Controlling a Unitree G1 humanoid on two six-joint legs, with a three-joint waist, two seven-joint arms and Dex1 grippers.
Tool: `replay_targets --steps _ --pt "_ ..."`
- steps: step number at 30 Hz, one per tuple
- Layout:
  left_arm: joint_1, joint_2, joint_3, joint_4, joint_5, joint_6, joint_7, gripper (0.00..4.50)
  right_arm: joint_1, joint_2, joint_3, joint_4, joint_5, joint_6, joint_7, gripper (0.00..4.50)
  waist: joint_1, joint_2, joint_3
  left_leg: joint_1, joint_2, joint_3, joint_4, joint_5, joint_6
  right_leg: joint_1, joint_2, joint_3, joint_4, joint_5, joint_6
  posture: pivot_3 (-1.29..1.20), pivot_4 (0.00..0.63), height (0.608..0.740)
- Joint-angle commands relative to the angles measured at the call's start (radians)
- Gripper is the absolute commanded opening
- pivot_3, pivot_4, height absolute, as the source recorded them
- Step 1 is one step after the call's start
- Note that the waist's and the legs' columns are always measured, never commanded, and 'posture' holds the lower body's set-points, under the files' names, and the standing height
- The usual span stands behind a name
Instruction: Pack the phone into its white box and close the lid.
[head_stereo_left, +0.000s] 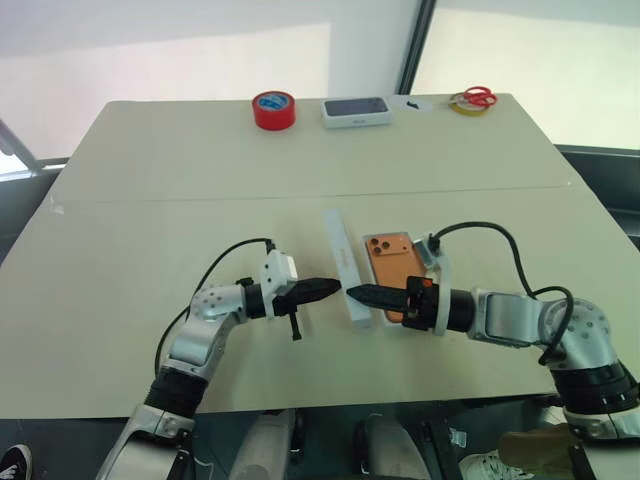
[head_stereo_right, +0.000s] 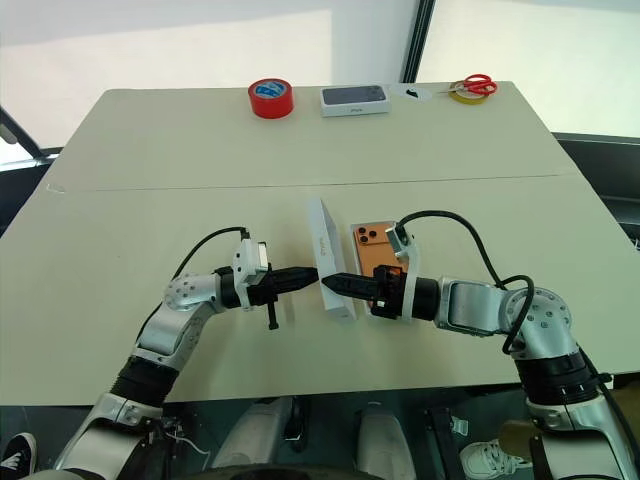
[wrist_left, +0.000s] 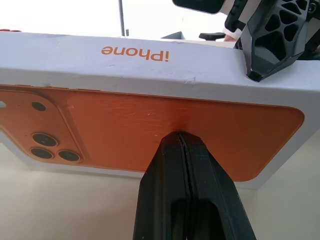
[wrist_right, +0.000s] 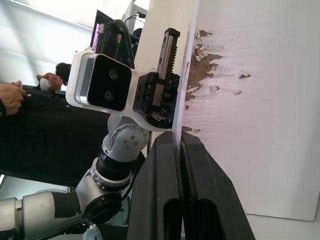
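- Lid (head_stereo_left: 342, 267) is standing on edge just left of the phone (head_stereo_left: 389, 263).
- Right gripper (head_stereo_left: 350, 292), fingers closed, is pinching the lid's wall.
- Left gripper (head_stereo_left: 337, 287), closed and empty, is pressing the lid's outer face.

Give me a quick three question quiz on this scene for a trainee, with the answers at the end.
1. True or false: the lid lies flat on top of the phone.
2. What sits just beside the red tape roll at the table's far edge? A) a sealed phone box B) a mug C) a stapler
3. Fill in: the closed tip of the ___ gripper touches the lid's printed orange face.

Key: 1. False: the lid stands on its long edge, beside the phone. 2. A. 3. Left: the left gripper.
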Motion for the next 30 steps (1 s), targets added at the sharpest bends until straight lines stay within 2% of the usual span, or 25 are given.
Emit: replay_targets --steps 1,2,4,6,15,17,20,23,26,28,30 --pt "-0.026 -0.025 -0.029 -0.005 0.004 -0.024 -0.008 0.00 0.003 -0.008 0.020 0.016 -0.041 0.016 0.004 0.96 0.002 0.000 0.000 0.000 0.000 0.000 0.000 0.000 0.000 0.000 0.000 0.000 0.000 0.000 0.000 0.00 0.150 0.738" --pt "-0.027 -0.031 -0.029 -0.001 0.003 -0.023 -0.005 0.00 0.003 -0.007 0.016 0.018 -0.049 0.012 0.001 1.36 0.001 0.000 0.000 0.000 0.000 0.000 0.000 0.000 0.000 0.000 0.000 0.000 0.000 0.000 0.000 0.00 0.150 0.738" --pt "-0.032 -0.042 -0.030 0.007 0.006 -0.025 -0.001 0.00 0.004 -0.012 0.003 0.020 -0.072 0.010 0.009 2.50 0.001 0.000 0.000 0.000 0.000 0.000 0.000 0.000 0.001 0.000 0.000 0.000 0.000 0.000 0.000 0.00 0.150 0.738" --pt "-0.045 -0.059 -0.032 0.020 0.009 -0.026 0.009 0.00 0.008 -0.035 -0.024 -0.003 -0.163 0.006 0.064 3.42 0.003 0.000 0.000 0.000 0.000 0.000 0.000 0.000 0.001 0.000 0.000 0.000 0.000 0.000 0.000 0.00 0.150 0.738" --pt "-0.085 -0.127 -0.046 0.072 0.027 -0.034 0.026 0.00 0.039 -0.297 -0.147 -0.055 -0.537 -0.027 0.443 3.42 0.020 0.000 0.000 -0.001 0.000 0.000 0.007 -0.003 0.005 0.002 0.000 -0.001 0.000 0.000 0.000 0.00 0.150 0.738" --pt "-0.091 -0.141 -0.047 0.088 0.031 -0.040 0.028 0.00 0.040 -0.329 -0.180 -0.034 -0.591 -0.047 0.498 3.42 0.021 0.000 0.000 -0.002 0.000 0.000 0.009 -0.004 0.006 0.003 0.000 -0.001 0.000 -0.001 -0.002 0.00 0.150 0.738" --pt "-0.098 -0.148 -0.044 0.110 0.037 -0.052 0.024 0.00 0.070 -0.388 -0.156 -0.091 -0.793 -0.167 0.612 3.42 0.021 0.001 0.000 -0.004 0.000 0.000 0.011 -0.005 0.007 0.001 0.000 -0.001 -0.001 0.000 0.000 0.00 0.150 0.738" --pt "-0.096 -0.127 -0.032 0.106 0.031 -0.050 0.010 0.00 0.045 -0.359 -0.164 -0.090 -0.929 -0.278 0.634 3.42 0.019 0.001 0.000 -0.007 0.000 0.000 0.012 -0.005 0.007 -0.001 0.000 -0.002 0.000 0.000 0.000 0.00 0.150 0.738" --pt "-0.079 -0.074 -0.010 0.075 0.012 -0.022 -0.013 0.00 0.026 -0.328 -0.147 -0.084 -1.055 -0.359 0.631 2.54 0.017 0.001 0.000 -0.007 0.000 0.000 0.013 -0.005 0.007 -0.001 0.000 -0.002 0.000 0.001 0.001 0.00 0.150 0.738" --pt "-0.063 -0.033 -0.003 0.062 0.006 -0.006 -0.032 0.00 0.051 -0.315 -0.121 -0.105 -1.144 -0.427 0.653 1.60 0.019 0.001 0.000 -0.006 0.000 0.000 0.012 -0.005 0.007 -0.001 0.000 -0.002 0.000 0.001 0.001 0.00 0.150 0.738" --pt "-0.046 0.004 -0.010 0.047 0.004 0.009 -0.057 0.00 0.075 -0.308 -0.091 -0.112 -1.236 -0.494 0.671 0.44 0.022 0.001 0.000 -0.006 0.000 0.000 0.012 -0.005 0.006 -0.001 0.000 -0.002 0.000 0.001 0.001 0.00 0.150 0.738"
